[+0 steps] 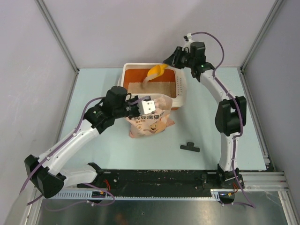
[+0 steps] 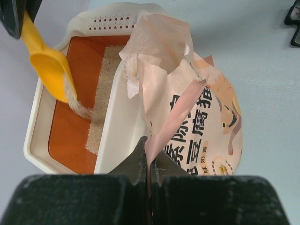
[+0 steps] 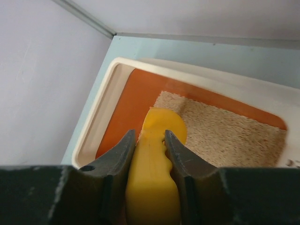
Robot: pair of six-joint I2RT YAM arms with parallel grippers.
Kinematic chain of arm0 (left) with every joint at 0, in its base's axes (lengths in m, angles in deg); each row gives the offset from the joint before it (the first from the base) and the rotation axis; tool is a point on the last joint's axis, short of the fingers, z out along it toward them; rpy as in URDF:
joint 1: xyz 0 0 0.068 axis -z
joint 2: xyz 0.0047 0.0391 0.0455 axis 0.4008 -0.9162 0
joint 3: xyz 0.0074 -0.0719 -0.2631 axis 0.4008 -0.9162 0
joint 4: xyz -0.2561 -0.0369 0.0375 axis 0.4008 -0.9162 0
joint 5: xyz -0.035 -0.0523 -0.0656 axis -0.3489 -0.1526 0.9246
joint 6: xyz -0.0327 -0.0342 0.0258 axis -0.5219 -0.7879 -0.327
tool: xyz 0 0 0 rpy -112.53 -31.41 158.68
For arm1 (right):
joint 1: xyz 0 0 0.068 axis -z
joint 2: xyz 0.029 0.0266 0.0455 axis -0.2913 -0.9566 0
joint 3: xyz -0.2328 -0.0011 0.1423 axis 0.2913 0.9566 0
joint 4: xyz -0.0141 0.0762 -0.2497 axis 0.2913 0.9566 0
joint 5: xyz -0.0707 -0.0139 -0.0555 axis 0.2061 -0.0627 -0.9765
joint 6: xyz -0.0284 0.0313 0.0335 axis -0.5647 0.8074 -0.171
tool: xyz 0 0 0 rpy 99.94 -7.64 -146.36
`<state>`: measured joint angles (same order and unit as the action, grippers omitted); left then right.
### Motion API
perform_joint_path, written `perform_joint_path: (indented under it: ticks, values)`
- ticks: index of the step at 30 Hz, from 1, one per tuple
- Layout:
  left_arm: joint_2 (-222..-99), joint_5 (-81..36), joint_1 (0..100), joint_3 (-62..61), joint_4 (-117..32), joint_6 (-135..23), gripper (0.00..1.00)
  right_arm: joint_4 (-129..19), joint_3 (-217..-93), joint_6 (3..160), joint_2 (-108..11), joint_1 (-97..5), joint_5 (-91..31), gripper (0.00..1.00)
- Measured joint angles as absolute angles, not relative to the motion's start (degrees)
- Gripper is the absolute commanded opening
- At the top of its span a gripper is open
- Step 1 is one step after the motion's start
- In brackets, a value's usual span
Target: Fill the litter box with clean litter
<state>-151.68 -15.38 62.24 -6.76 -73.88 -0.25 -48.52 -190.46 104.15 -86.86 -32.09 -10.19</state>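
From above, the litter box (image 1: pixel 182 89) sits at the far side of the desk (image 1: pixel 140 157), with the pink bag (image 1: pixel 150 123) leaning against its near wall. The left jaws are closed on the bag's torn top edge. The right jaws grip the handle of the yellow scoop (image 1: pixel 156 70), tipped over the box. A black part (image 1: pixel 190 147) lies apart on the desk.

The left wrist view shows clean litter (image 2: pixel 105 84) as a strip along the box floor beside the bag-side wall, with a thin stream falling from the scoop (image 2: pixel 47 65). Part of the orange floor is bare, so I judge the filling not yet done.

The right wrist view shows the scoop handle (image 3: pixel 152 178) pinched between both jaws, its bowl over the edge of the litter patch (image 3: pixel 225 131).

The risks lie in the next scoops. If the thin bag edge slips from the left jaws, the mouth could fold shut or the bag could topple and spill. A loaded scoop tilted early would drop grains onto the rim or the desk.
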Motion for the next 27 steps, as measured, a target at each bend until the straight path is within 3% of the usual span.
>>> perform_joint_path:
  ticks: [7, 13, 22, 27]
  values:
    - [-151.1, -15.1, 62.2, -7.5, -73.6, -0.2, 0.00, -47.8, -191.3, 103.5, -88.0, -35.5, -9.0, 0.00]
    - [-151.1, -14.9, 62.2, -7.5, -73.6, -0.1, 0.00, -44.7, -182.7, 101.5, -81.9, -34.8, -5.7, 0.00]
    - [-151.1, -14.6, 62.2, -7.9, -73.4, 0.0, 0.00, -39.4, -176.5, 76.5, -64.2, -36.2, -16.4, 0.00]
    - [-151.0, -14.6, 62.2, -8.4, -73.2, -0.1, 0.00, -36.2, -178.9, 70.3, -57.8, -35.2, -13.8, 0.00]
